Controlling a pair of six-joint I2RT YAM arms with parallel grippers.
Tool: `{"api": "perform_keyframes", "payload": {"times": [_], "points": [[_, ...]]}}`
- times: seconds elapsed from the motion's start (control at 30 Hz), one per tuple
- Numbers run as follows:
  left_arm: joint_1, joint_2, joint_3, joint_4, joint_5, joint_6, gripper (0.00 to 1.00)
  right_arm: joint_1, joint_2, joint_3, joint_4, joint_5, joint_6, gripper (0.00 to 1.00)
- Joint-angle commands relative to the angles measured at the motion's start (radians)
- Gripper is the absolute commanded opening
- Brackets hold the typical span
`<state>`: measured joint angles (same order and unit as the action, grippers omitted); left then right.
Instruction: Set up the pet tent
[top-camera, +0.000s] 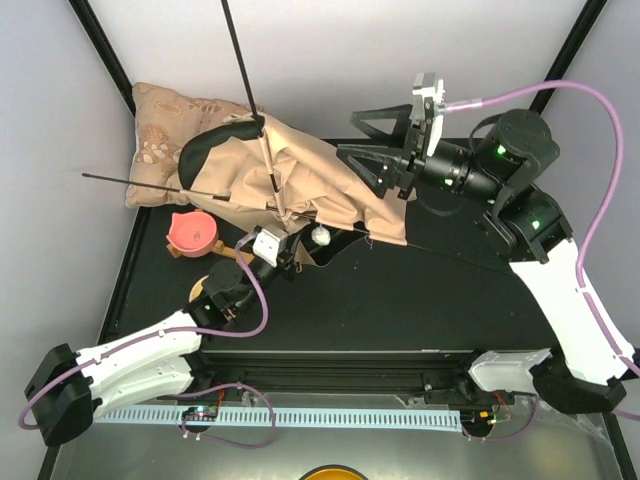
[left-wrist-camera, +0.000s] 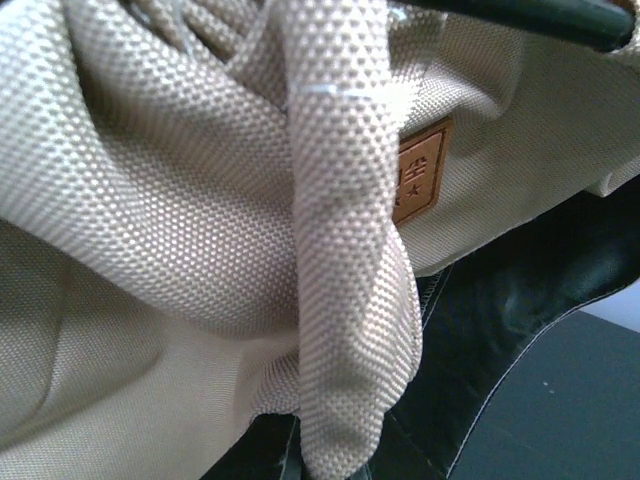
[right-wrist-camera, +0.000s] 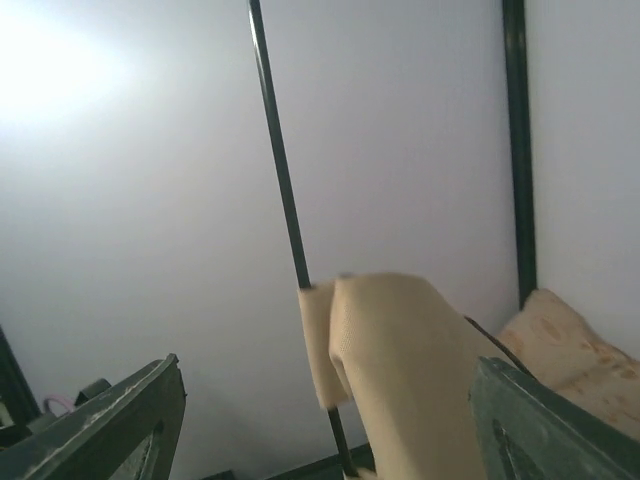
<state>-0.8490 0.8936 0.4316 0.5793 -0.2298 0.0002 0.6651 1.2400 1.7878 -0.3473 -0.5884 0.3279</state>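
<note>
A small brown patch (left-wrist-camera: 420, 180) is sewn onto the pet tent (top-camera: 300, 175). Marks are stamped on it, but they cannot be read. The tent is made of tan cloth with a bumpy weave and is lined in shiny black. It is slumped in soft folds at the far left of the black counter (top-camera: 420, 300), partly over a puffy patterned cushion (top-camera: 165, 120). Thin black poles (top-camera: 240, 60) are poked out upward and to the left. A round pink bowl (top-camera: 193, 232) is set just beside the tent's near edge. The left hand (top-camera: 285, 248) is pinched shut on a fold of the cloth. The right hand (right-wrist-camera: 327, 365) is spread wide short of a cloth tip and a pole, with neither touched. Bare counter is left in front and to the right.
</note>
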Motion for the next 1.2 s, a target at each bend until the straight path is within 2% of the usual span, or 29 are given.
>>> {"api": "perform_keyframes", "payload": {"times": [0.0,0.23,0.37,0.7,0.8,0.87,0.9,1.0,1.03,1.07,1.13,1.17], "points": [[-0.039,0.037,-0.001,0.048,0.034,-0.023,0.02,-0.004,0.096,0.131,0.019,-0.130,0.054,0.80],[-0.087,0.092,0.024,0.059,0.000,0.006,0.02,0.025,0.228,0.355,-0.103,-0.173,0.014,0.74],[-0.099,0.106,0.042,0.051,-0.003,0.014,0.01,0.049,0.241,0.365,-0.145,-0.170,-0.035,0.70],[-0.126,0.112,0.060,0.044,-0.026,0.027,0.02,0.130,0.242,0.357,-0.354,0.054,-0.228,0.71],[-0.133,0.116,0.062,0.043,-0.028,0.030,0.02,0.136,0.245,0.353,-0.375,0.086,-0.244,0.62],[-0.136,0.112,0.062,0.040,-0.026,0.030,0.01,0.137,0.245,0.352,-0.388,0.089,-0.252,0.46],[-0.137,0.112,0.064,0.038,-0.026,0.029,0.01,0.137,0.245,0.348,-0.393,0.086,-0.258,0.43],[-0.140,0.108,0.066,0.027,-0.024,0.030,0.02,0.141,0.240,0.336,-0.401,0.088,-0.277,0.42],[-0.142,0.106,0.067,0.026,-0.024,0.031,0.02,0.143,0.238,0.331,-0.403,0.090,-0.286,0.43],[-0.143,0.105,0.067,0.025,-0.024,0.032,0.02,0.147,0.235,0.328,-0.404,0.094,-0.295,0.49],[-0.145,0.104,0.067,0.022,-0.026,0.034,0.02,0.149,0.224,0.323,-0.403,0.112,-0.316,0.75],[-0.145,0.101,0.067,0.022,-0.027,0.034,0.02,0.148,0.208,0.308,-0.391,0.136,-0.323,0.80]]}}
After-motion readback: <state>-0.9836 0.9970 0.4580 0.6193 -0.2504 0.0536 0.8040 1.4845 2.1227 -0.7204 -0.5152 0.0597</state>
